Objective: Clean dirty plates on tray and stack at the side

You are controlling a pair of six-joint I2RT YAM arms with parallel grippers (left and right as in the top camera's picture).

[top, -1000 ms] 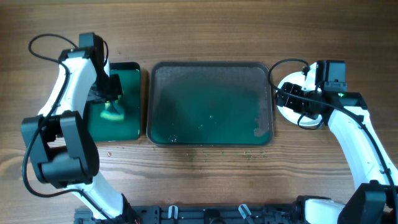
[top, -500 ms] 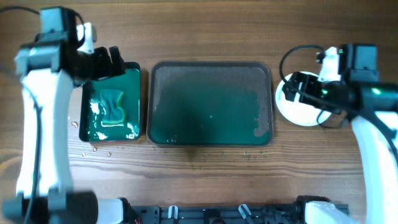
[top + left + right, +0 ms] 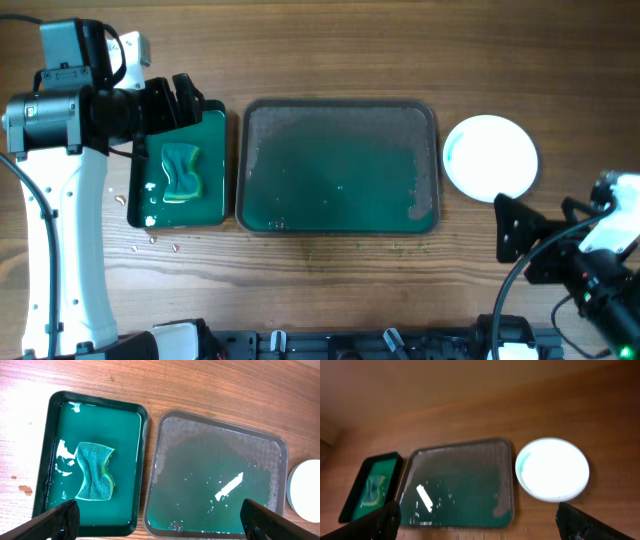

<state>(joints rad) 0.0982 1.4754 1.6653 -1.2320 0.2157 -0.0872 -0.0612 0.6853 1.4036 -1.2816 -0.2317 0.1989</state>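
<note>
The tray [image 3: 340,102] lies mid-table, holding green water and some foam, with no plate on it. To its right, on the wood, rests a round white plate [image 3: 490,157] with a faint green smear at its left edge; whether more plates lie under it I cannot tell. My left gripper [image 3: 172,102] hangs open over the back edge of the small green tray [image 3: 215,160], nothing between its fingers. My right gripper [image 3: 545,230] stands open near the front right, clear of the plate [image 3: 552,467]. The tray [image 3: 220,422] also shows in the left wrist view.
A green and yellow sponge [image 3: 182,172] lies in the small green tray [image 3: 135,460], in shallow green water. Water drops dot the wood by that tray's front left corner [image 3: 150,238]. The arm bases stand along the table's front edge.
My left gripper has let go of the sponge, opened and lifted toward the back. My right gripper has opened, left the plate and swung to the front right.
</note>
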